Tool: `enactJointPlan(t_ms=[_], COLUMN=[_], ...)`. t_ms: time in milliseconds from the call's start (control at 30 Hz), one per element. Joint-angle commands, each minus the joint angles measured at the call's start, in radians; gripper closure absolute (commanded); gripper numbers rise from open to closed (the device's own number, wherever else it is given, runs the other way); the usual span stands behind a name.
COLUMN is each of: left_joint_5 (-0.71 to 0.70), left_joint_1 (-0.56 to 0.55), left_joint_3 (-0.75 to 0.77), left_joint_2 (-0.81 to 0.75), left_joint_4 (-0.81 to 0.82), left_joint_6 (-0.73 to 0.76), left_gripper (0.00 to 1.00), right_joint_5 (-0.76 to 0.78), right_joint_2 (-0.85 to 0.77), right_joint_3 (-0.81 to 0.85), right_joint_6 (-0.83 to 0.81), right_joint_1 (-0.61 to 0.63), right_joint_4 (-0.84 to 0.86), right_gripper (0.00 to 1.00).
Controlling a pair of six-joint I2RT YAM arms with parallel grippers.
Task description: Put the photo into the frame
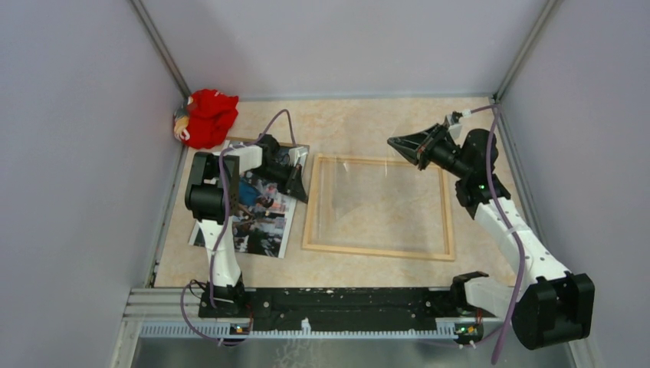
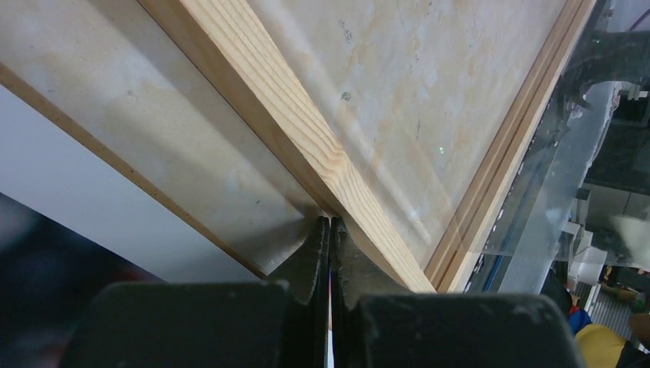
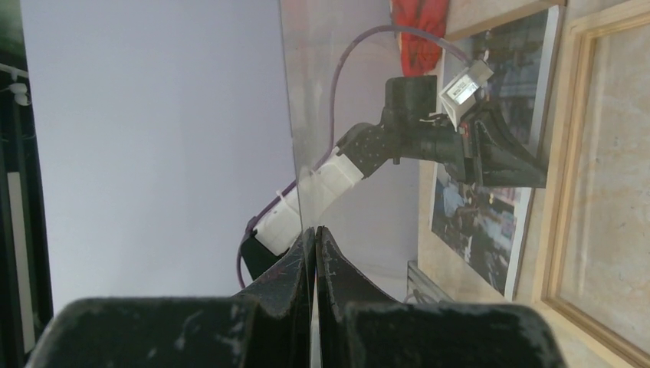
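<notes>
The photo (image 1: 264,222) is lying face up at the left of the table, just left of the frame (image 1: 375,251) and under the left arm, not yet inside. The risk is sitting with the clear pane (image 3: 345,115). The right gripper (image 3: 310,234) is pinching only its thin edge, jaws fully closed on it, and is holding it raised near the frame's far right corner, so it may slip or swing down onto the wood. The left gripper (image 2: 329,226) is closed tight too, tips touching the frame's left rail. I cannot tell whether they are pinching anything, and a nudge there could shove the frame askew.
</notes>
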Motion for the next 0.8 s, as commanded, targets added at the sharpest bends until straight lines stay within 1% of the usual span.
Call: enactJointPlan(t_ms=[0, 133, 367, 767], left_joint_5=[0.024, 0.026, 0.028, 0.021], left_joint_1=[0.003, 0.004, 0.004, 0.004], left_joint_3=[-0.016, -0.024, -0.029, -0.038], left_joint_2=[-0.046, -0.054, -0.050, -0.059], left_joint_4=[0.026, 0.028, 0.031, 0.039], left_joint_6=[0.005, 0.005, 0.005, 0.007], left_gripper=[1.00, 1.00, 1.00, 1.00], right_joint_5=[0.019, 0.027, 0.041, 0.019], right_joint_2=[0.024, 0.042, 0.029, 0.052], right_joint_3=[0.088, 0.092, 0.071, 0.034], right_joint_6=[-0.008, -0.014, -0.024, 0.023], right_joint_1=[0.038, 0.056, 0.058, 0.057], right_joint_4=[0.072, 0.079, 0.058, 0.125], right_gripper=[1.00, 1.00, 1.00, 1.00])
